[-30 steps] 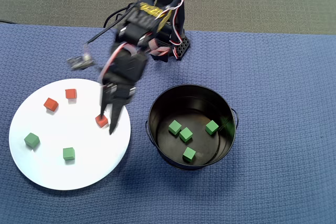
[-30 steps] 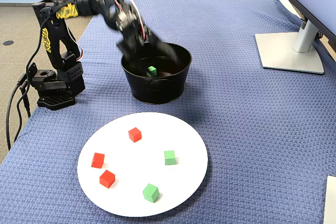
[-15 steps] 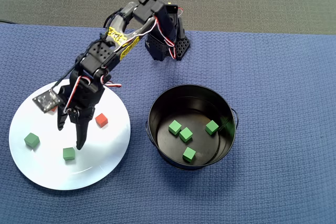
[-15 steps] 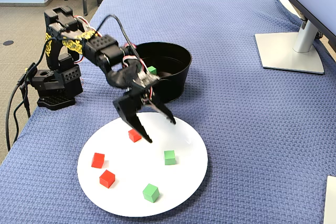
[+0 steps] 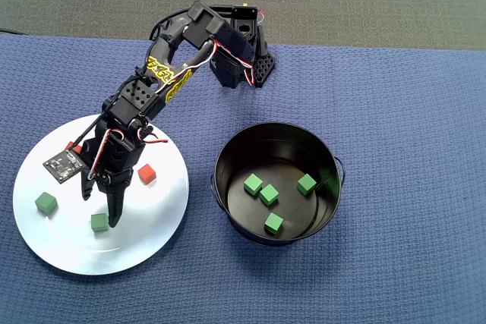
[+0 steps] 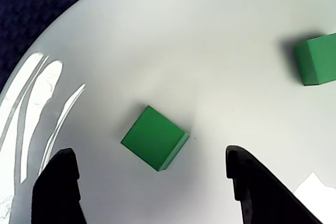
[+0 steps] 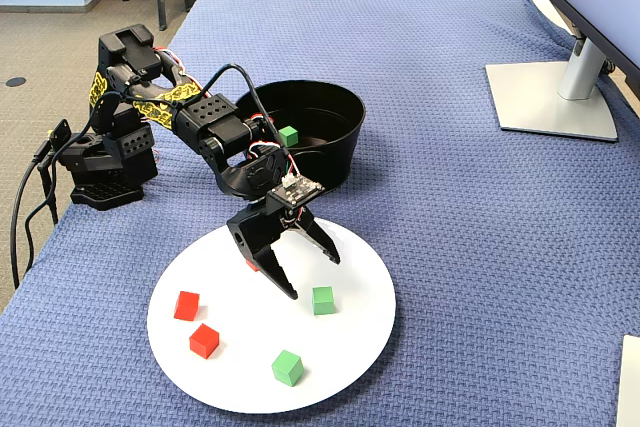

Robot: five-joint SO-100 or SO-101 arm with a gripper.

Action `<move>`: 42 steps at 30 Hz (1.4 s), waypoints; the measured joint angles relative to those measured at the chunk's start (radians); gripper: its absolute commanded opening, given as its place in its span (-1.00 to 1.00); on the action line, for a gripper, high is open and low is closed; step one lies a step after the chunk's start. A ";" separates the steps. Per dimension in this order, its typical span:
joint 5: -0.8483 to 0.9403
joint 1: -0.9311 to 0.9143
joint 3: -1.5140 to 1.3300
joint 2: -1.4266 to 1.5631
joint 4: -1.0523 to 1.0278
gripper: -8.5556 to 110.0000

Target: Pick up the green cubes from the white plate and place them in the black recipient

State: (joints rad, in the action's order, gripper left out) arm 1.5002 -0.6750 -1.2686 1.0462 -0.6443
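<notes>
1. Blue woven cloth covers the table [image 5: 410, 111], which carries the white plate [image 5: 53, 248] on the left of the overhead view and the black recipient [image 5: 228, 149] on the right, well apart from each other's centres but with rims near one another.
2. The black arm [image 5: 163, 73] reaches from its base at the table's far edge out over the plate; in the fixed view it passes in front of the recipient [image 7: 330, 162].
3. The recipient holds four green cubes [image 5: 269, 195] on its floor in the overhead view.
4. The gripper [image 5: 101, 208] hangs over the plate with its jaws spread wide and nothing between them touched or held.
5. In the wrist view one green cube [image 6: 155, 138] lies on the plate [image 6: 173, 35] in the gap between the two dark fingertips [image 6: 58, 187], about midway and turned at an angle to them.
6. A second green cube [image 6: 316, 59] sits farther off at the right edge of the wrist view, outside the gripper's span; in the overhead view it is the one at the plate's left side [image 5: 45, 203].
7. A red cube [image 5: 146, 174] lies just beside the gripper's body in the overhead view, and two more red cubes [image 7: 195, 322] show in the fixed view.
</notes>
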 measured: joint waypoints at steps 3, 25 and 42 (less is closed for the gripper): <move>-0.020 0.008 0.011 -0.020 0.003 -0.36; -0.275 0.038 0.041 -0.084 0.029 -0.43; -0.281 0.038 0.041 -0.127 0.046 -0.53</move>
State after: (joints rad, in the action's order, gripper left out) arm 1.2195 -0.6366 -1.2272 0.9189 -0.5983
